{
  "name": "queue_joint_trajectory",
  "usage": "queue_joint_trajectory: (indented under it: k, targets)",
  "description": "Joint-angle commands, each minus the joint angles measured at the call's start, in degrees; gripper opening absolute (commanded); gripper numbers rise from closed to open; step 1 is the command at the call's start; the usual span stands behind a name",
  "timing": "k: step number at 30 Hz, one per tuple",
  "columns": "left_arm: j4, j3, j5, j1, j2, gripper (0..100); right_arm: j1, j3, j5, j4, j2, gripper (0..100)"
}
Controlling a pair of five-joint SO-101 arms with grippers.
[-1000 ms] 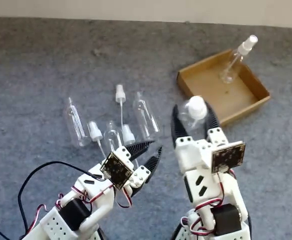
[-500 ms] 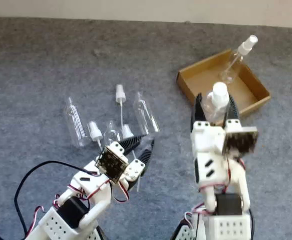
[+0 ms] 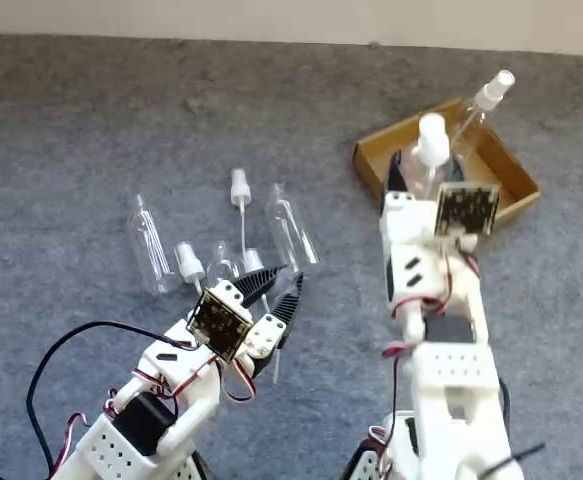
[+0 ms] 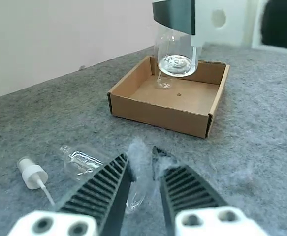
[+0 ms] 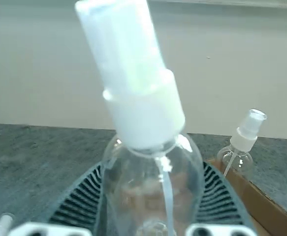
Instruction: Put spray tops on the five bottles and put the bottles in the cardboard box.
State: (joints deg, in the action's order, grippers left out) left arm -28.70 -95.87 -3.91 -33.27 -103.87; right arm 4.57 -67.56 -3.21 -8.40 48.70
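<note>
My right gripper (image 3: 428,172) is shut on a clear bottle (image 3: 430,148) with a white spray top, holding it upright above the near left edge of the cardboard box (image 3: 369,160). The bottle (image 5: 148,182) sits between the dark fingers. A second topped bottle (image 3: 468,118) leans in the box's far corner. My left gripper (image 3: 289,278) is low over the carpet with its fingers closed above a loose spray top (image 3: 254,262). In the left wrist view the gripper (image 4: 140,156) has white blur at its tips, and the box (image 4: 158,115) is beyond it.
Three uncapped bottles lie on the grey carpet: one at the left (image 3: 149,245), a small one (image 3: 223,268) and one (image 3: 291,225) by the left gripper. Two more spray tops (image 3: 239,190) (image 3: 188,262) lie among them. A black cable (image 3: 61,360) loops at the front left.
The right arm has carried its topped bottle forward, from mid-table to over the box. The left gripper's fingers have stayed shut above the spray top.
</note>
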Motion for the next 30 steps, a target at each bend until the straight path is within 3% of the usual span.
queue_joint_trajectory:
  k: [1, 14, 30]
  targets:
    - [-0.18, -1.19, -0.26, 0.75, -0.48, 1, -0.66, 9.01, -0.44, -4.44, -8.48, 11.6]
    - [-0.18, -1.19, -0.26, 0.75, -0.48, 1, -2.59, 24.22, -0.44, -15.96, -36.44, 11.6]
    - [-0.18, -1.19, -0.26, 0.75, -0.4, 1, -3.38, 41.01, -0.44, -16.31, -60.26, 11.6]
